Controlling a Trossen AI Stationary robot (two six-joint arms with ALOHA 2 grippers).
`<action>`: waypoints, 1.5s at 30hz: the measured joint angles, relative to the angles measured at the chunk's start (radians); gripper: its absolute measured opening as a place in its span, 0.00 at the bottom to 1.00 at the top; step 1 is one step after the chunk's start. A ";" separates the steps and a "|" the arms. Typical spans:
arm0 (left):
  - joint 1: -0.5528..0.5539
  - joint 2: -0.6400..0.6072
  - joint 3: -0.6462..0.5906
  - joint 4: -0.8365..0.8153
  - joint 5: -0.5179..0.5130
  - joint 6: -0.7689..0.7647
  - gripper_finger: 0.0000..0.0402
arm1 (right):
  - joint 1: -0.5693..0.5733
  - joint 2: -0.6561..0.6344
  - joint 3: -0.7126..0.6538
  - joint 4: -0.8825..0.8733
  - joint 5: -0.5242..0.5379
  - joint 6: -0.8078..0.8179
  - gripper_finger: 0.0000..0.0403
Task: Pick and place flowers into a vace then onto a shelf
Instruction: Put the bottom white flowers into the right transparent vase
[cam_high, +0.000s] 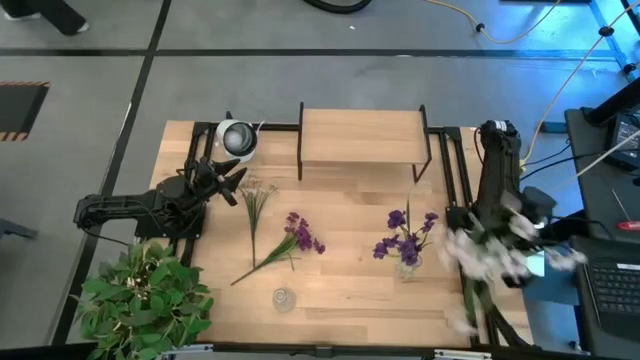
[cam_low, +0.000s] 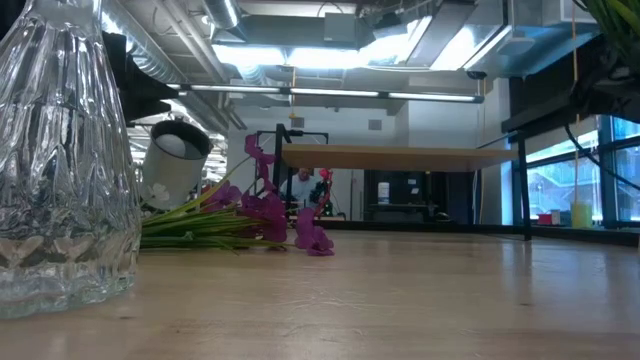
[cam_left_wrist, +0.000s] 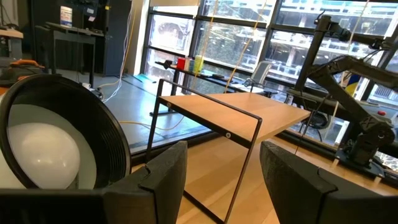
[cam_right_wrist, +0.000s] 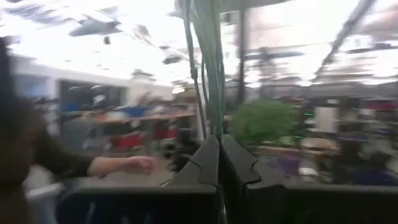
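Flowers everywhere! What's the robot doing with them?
The right tool is shut on a bunch of white flowers, holding it up at the table's right side. The left tool waits open near a small lamp. A few purple flowers stand in a glass vase, and more flowers lie flat on the table. The shelf has no flowers on it yet.

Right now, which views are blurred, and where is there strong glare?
High view: the white flowers in the right gripper are smeared by motion. Right wrist view: everything is blurred, with washed-out ceiling light. Low view: the glass vase looms close; ceiling lights glare.
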 joint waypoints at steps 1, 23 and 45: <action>0.000 0.000 0.000 0.000 0.000 0.000 0.49 | -0.021 -0.014 -0.030 0.047 0.001 -0.013 0.00; 0.000 0.000 0.000 0.000 0.000 0.000 0.49 | -0.328 -0.027 -0.276 0.275 0.015 0.067 0.00; 0.000 0.000 0.000 0.000 0.000 0.000 0.49 | -0.453 -0.039 -0.290 0.220 -0.110 0.152 0.00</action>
